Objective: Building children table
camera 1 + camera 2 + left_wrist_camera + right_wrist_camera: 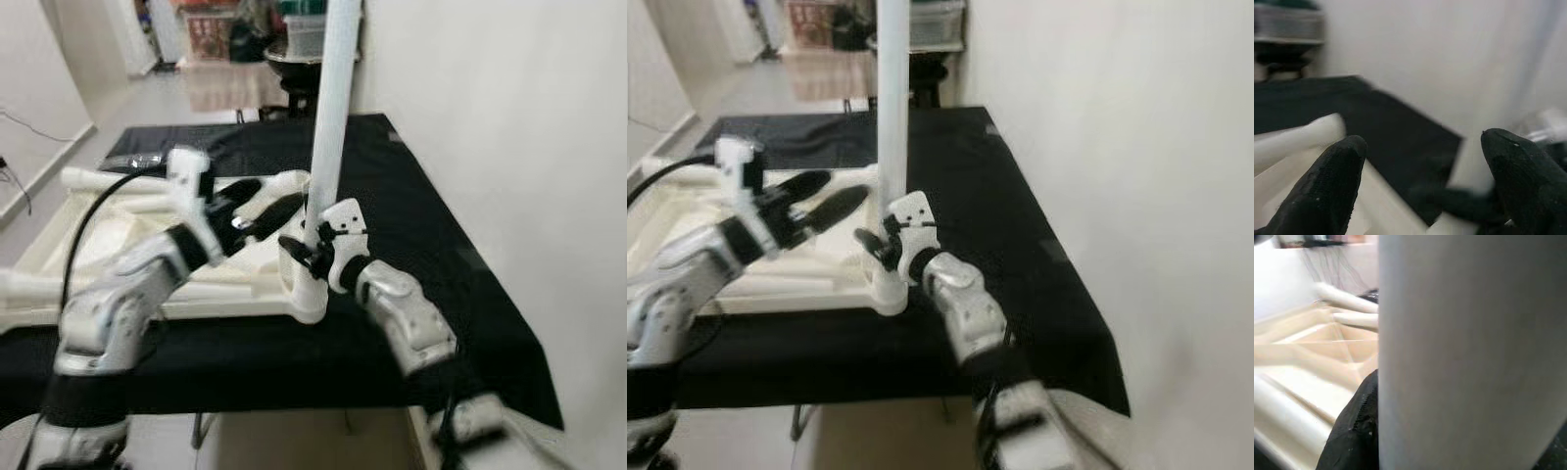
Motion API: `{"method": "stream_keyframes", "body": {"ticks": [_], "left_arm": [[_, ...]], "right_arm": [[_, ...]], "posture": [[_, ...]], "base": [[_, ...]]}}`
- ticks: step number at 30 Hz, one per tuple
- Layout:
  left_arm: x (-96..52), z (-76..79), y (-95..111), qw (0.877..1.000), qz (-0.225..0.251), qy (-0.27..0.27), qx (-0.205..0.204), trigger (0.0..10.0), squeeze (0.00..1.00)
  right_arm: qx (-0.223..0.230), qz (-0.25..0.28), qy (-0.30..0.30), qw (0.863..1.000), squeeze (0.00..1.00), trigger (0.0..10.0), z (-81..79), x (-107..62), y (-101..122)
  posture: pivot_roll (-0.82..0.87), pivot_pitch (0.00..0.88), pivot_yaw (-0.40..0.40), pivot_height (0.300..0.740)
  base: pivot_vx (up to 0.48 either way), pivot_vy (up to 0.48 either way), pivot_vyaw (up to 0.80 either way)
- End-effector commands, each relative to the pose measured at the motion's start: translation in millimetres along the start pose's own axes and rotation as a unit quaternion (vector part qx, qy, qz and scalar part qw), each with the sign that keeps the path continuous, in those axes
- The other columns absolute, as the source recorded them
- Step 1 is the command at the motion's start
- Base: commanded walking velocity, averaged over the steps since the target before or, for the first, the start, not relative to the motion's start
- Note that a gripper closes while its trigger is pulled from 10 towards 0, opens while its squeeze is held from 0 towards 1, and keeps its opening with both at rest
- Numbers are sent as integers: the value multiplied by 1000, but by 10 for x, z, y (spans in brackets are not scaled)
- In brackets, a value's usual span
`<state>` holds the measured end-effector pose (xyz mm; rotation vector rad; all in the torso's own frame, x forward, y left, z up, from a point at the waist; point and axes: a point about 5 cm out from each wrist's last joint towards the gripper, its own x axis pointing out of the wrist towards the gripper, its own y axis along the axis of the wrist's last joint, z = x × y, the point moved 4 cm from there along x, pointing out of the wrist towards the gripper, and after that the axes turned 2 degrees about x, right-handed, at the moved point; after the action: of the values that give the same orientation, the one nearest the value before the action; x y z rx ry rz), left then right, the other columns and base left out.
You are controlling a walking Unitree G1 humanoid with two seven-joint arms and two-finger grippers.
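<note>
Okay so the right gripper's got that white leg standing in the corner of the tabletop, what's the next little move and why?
Probably bring the open left gripper in to steady the white leg just above the right gripper. The leg stands upright in the corner socket of the upturned tabletop, held only low down, and the left fingers hover open beside it, apart from it.

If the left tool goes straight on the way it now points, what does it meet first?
Probably the upright white table leg, near its base where the right tool grips it. The left tool is open and points toward it; depth is uncertain.
</note>
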<state>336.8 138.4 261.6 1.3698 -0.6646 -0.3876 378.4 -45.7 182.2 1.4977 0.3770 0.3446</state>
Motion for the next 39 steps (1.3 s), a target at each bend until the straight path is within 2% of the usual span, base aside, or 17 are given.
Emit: {"method": "stream_keyframes", "body": {"ticks": [1, 4, 11, 16, 17, 19, 20, 21, 22, 28, 30, 31, 32, 33, 35, 37, 39], "left_arm": [[-25, 17, 29, 1000, 0, -1, 4, 10000, 0], [-130, 86, -169, 1000, -20, 10, -18, 10000, 0], [-100, 222, -291, 999, -29, 5, -33, 10000, 0], [-152, 345, -429, 998, -54, -6, -27, 10000, 0], [-175, 378, -470, 998, -63, -9, -23, 10000, 0], [-215, 425, -531, 997, -75, -12, -19, 10000, 0], [-269, 480, -599, 996, -88, -13, -15, 10000, 0], [-269, 480, -599, 996, -88, -13, -15, 10000, 0], [-327, 518, -654, 995, -98, -10, -14, 10000, 0], [-466, 597, -757, 993, -120, -5, -14, 10000, 0], [-547, 640, -812, 991, -132, -3, -22, 10000, 0], [-547, 640, -812, 991, -132, -3, -22, 10000, 0], [-574, 664, -838, 990, -136, -6, -24, 10000, 0], [-574, 664, -838, 990, -136, -6, -24, 10000, 0], [-599, 702, -865, 990, -139, -9, -26, 10000, 0], [-599, 702, -865, 990, -139, -9, -26, 10000, 0], [-605, 713, -871, 990, -138, -10, -24, 10000, 0]], "right_arm": [[-64, -76, -70, 993, 0, 0, 195, -103, -328], [-69, -48, -91, 992, 0, 0, 223, 0, -191], [-58, -40, -83, 994, 0, 0, 309, 105, -147], [-68, -49, -99, 992, 0, 0, 387, 66, -90], [-70, -52, -108, 990, 0, 2549, 424, 50, -80], [-73, -56, -121, 988, 0, 2549, 482, 34, -68], [-72, -57, -129, 987, 0, 9882, 525, 26, -60], [-72, -57, -129, 987, 0, 9882, 525, 26, -60], [-62, -54, -128, 988, 0, 0, 533, 19, -58], [3, -6, -55, 998, 0, 0, 414, 63, 39], [74, 76, 92, 990, 0, 0, 227, 16, 297], [74, 76, 92, 990, 0, 0, 227, 16, 297], [93, 104, 180, 974, 0, 0, 171, -81, 394], [93, 104, 180, 974, 0, 0, 171, -81, 394], [44, 90, 291, 952, 0, 0, 183, -227, 350], [44, 90, 291, 952, 0, 0, 183, -227, 350], [6, 58, 328, 943, 0, 0, 197, -274, 257]], "posture": [[-26, 122, -40, 740], [-26, 108, -43, 740], [-23, 107, -43, 740], [-23, 107, -41, 740], [-23, 107, -41, 740], [-22, 110, -42, 740], [-22, 112, -42, 740], [-22, 112, -42, 740], [-21, 115, -44, 740], [-12, 124, -44, 740], [-9, 134, -46, 740], [-9, 134, -46, 740], [-8, 135, -49, 740], [-8, 135, -49, 740], [-7, 140, -56, 740], [-7, 140, -56, 740], [-8, 140, -59, 740]], "base": [[0, 0, 0], [0, 0, 0], [0, 0, 0], [0, 0, 0], [0, 0, 0], [0, 0, 0], [0, 0, 0], [0, 0, 0], [0, 0, 0], [0, 0, 0], [0, 0, 0], [0, 0, 0], [0, 0, 0], [0, 0, 0], [0, 0, 0], [0, 0, 0], [0, 0, 0]]}}
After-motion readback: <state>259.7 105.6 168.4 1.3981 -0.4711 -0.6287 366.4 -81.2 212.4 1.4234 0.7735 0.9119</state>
